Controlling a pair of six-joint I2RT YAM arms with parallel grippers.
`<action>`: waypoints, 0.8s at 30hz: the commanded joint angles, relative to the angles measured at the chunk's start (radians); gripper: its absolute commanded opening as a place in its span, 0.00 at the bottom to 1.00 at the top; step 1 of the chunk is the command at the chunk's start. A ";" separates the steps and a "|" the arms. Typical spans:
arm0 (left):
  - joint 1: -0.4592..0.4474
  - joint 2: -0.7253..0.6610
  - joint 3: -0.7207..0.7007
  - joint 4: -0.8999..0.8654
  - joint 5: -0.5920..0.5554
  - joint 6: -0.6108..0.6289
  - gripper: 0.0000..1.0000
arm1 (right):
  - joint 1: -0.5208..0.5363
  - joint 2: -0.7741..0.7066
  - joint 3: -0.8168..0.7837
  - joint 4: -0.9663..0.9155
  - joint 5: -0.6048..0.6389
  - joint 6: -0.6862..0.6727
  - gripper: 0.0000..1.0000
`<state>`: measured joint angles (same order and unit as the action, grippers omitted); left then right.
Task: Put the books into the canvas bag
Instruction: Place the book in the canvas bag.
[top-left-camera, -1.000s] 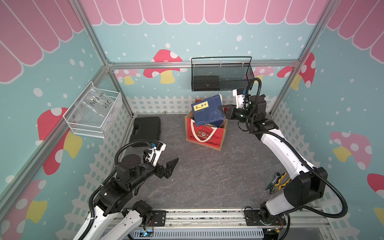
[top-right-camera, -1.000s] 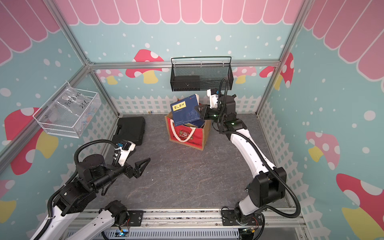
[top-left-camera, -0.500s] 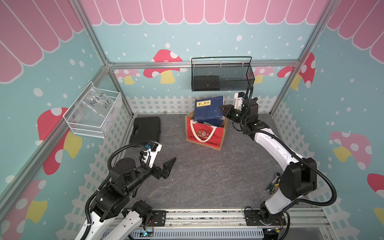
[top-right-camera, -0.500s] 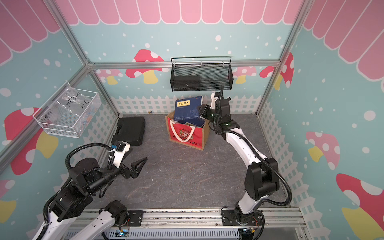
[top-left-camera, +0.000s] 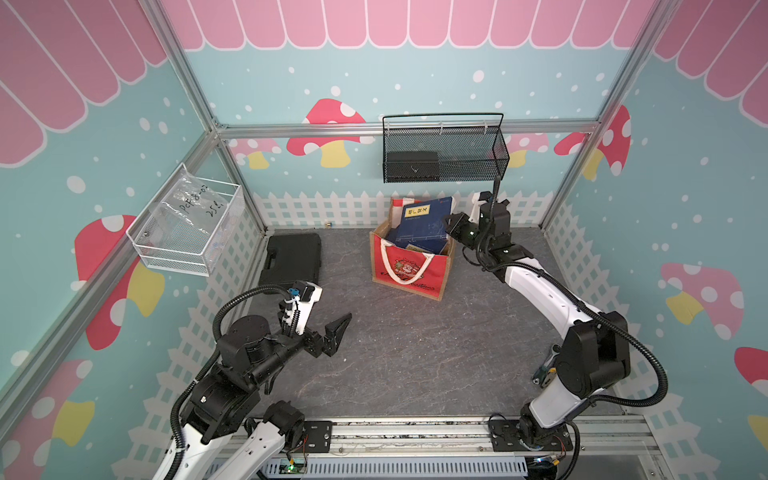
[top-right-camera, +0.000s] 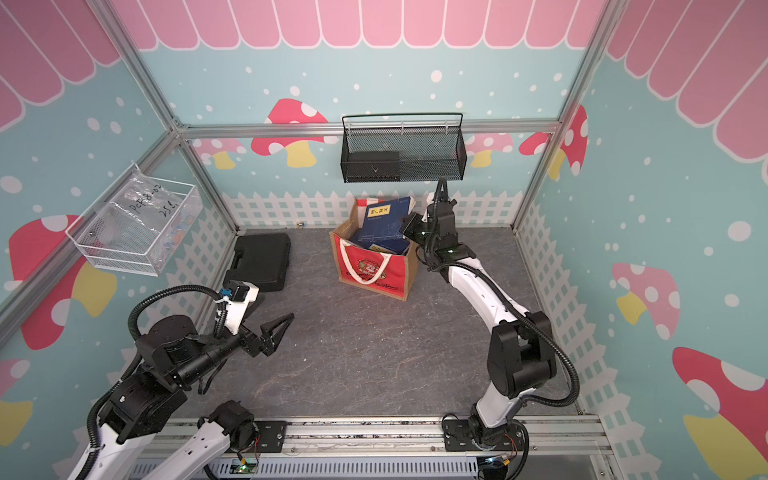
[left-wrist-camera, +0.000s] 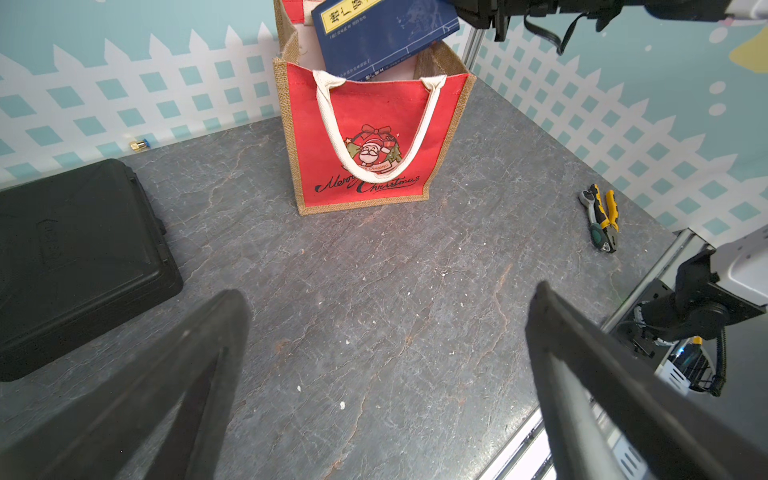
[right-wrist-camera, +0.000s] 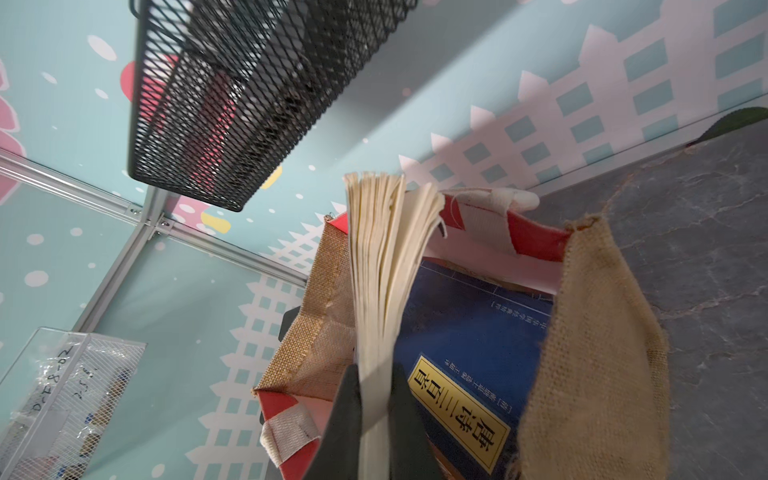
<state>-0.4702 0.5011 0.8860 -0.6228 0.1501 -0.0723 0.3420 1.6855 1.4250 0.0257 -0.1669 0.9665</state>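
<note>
the right gripper (right-wrist-camera: 374, 370) is pressed tight on the page edge of a blue book (top-left-camera: 424, 224). a second ago this book was held higher and tipped over the canvas bag (top-left-camera: 409, 272); now it has been turned more upright and let down, so its bottom part is inside the bag and most of it still sticks out. other books (right-wrist-camera: 469, 328) are seen lying inside already, under it. no book is seen left on the table (top-left-camera: 415, 357), so this may be the last one, and the job looks almost done once the book is let go.

the bag's jute side is just beside the gripper, and the mesh basket (top-left-camera: 444, 158) is hung on the wall above, so little room is left for going up. more room is found toward the middle of the table. the left gripper (left-wrist-camera: 386, 291) is spread wide, nothing is held in it, and it has stayed raised near the front, well apart from the bag. the black case (top-left-camera: 293, 259) and the pliers (left-wrist-camera: 600, 216) are lying far off at the sides.
</note>
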 joint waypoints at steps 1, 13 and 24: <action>0.014 0.002 -0.007 0.015 0.028 -0.006 0.99 | 0.037 0.051 0.065 -0.022 0.038 0.035 0.00; 0.022 0.000 -0.012 0.023 0.030 -0.012 0.99 | 0.085 0.097 0.094 -0.089 0.146 0.051 0.31; 0.031 0.060 -0.005 0.025 0.052 -0.023 0.99 | 0.084 -0.006 0.049 -0.117 0.198 -0.060 0.58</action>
<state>-0.4461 0.5373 0.8814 -0.6106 0.1780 -0.0830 0.4198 1.7523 1.4860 -0.0799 -0.0071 0.9527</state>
